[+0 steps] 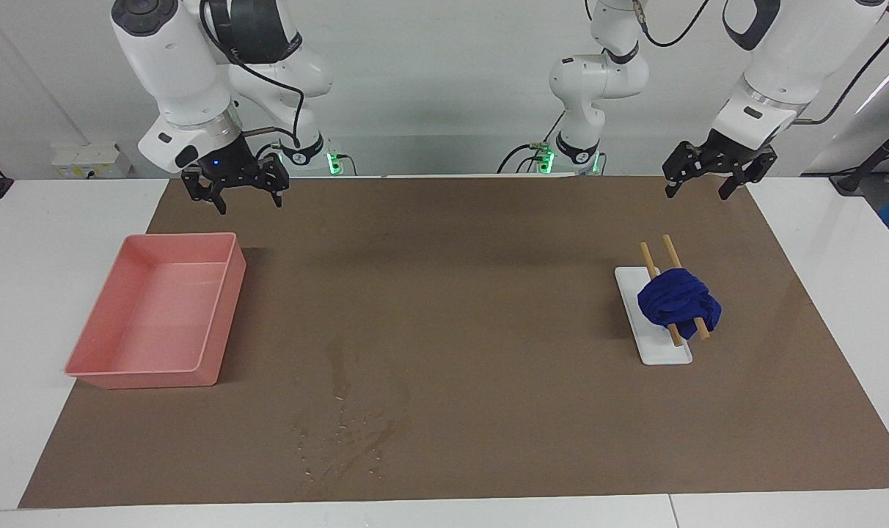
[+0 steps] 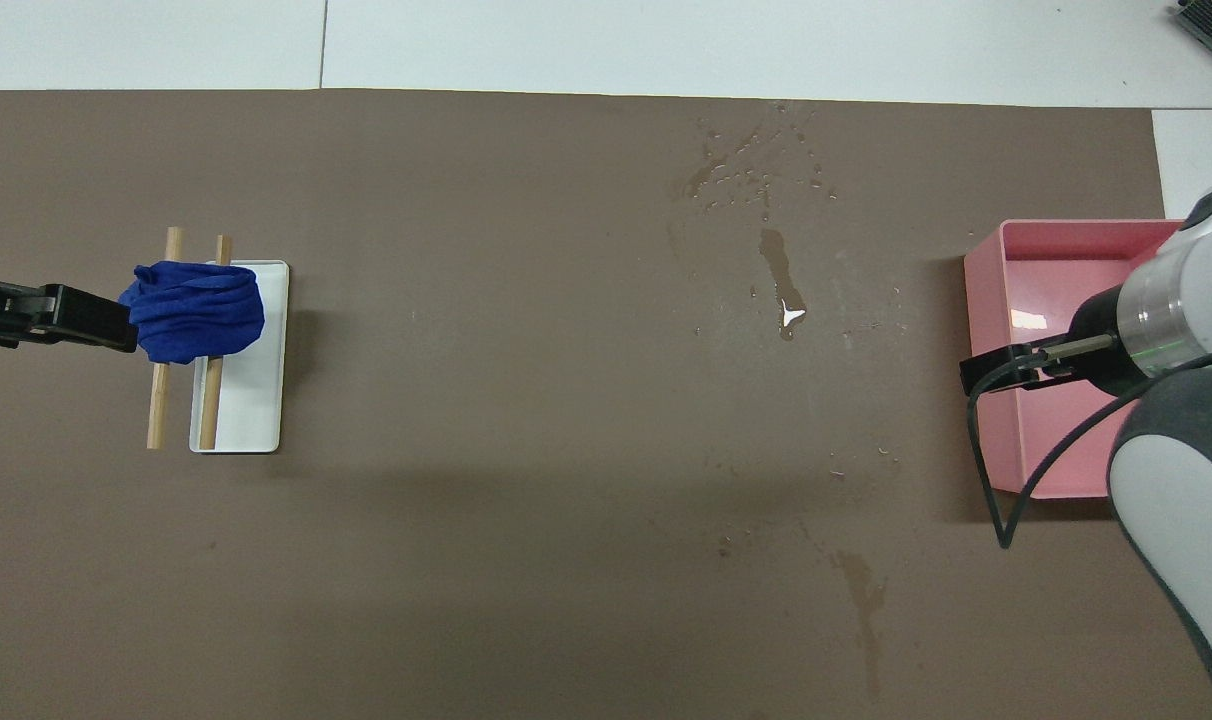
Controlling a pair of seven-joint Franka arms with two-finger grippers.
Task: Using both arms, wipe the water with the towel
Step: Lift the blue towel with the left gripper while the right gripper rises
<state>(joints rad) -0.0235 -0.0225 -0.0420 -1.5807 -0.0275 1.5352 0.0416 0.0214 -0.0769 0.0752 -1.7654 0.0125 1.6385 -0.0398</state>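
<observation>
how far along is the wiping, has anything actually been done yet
Nothing looks done yet. The water lies unwiped on the brown mat, and the towel sits bunched on two wooden sticks partly over a white tray. Nothing is in hand: left gripper and right gripper hang open, raised. Picking up and wiping remain.

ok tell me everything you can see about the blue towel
The towel is a deep blue soft cloth, bunched into a wrinkled lump. It is draped over two wooden sticks, one lying along a white tray and the other beside it, toward the left arm's end of the brown mat. It looks dry and unused, well apart from the water. Neither end effector touches it; only the sticks, and perhaps the tray, do.
</observation>
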